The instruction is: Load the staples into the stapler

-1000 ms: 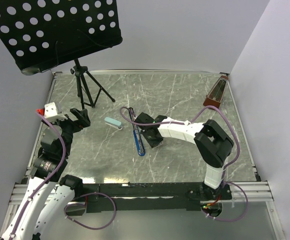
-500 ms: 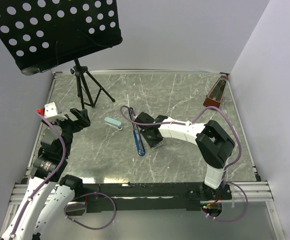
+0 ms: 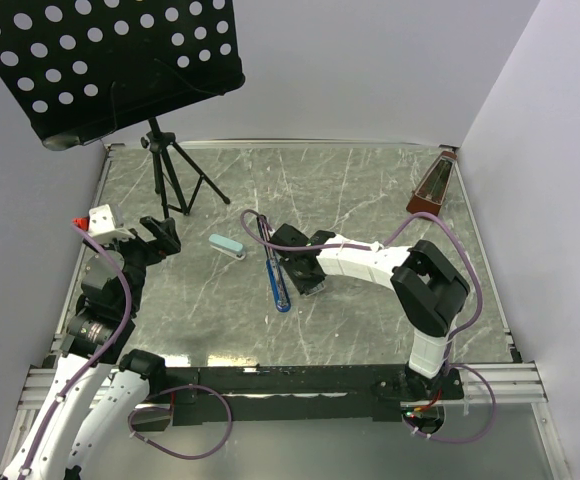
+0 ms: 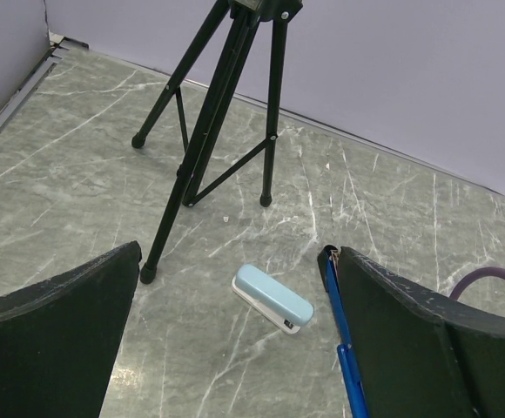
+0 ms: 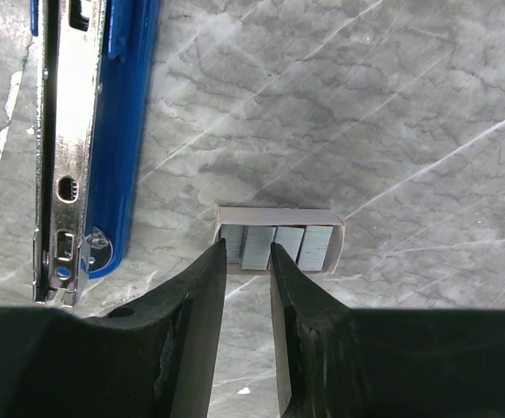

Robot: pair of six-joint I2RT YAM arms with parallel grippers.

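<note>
Just right of the stapler (image 5: 126, 104), opened flat on the desk (image 5: 409, 104), the right hand (image 5: 248, 252) has barely shifted, its fingers (image 5: 191, 348) narrow about one strip of the staples (image 5: 313, 248) in their box (image 5: 279, 211), whether pinching I cannot tell, so loading seems still ahead.

Blue stapler (image 5: 126, 131), silvery staples (image 5: 313, 246), grey white-veined table (image 5: 392, 113), box (image 5: 279, 212) perhaps whitish.
</note>
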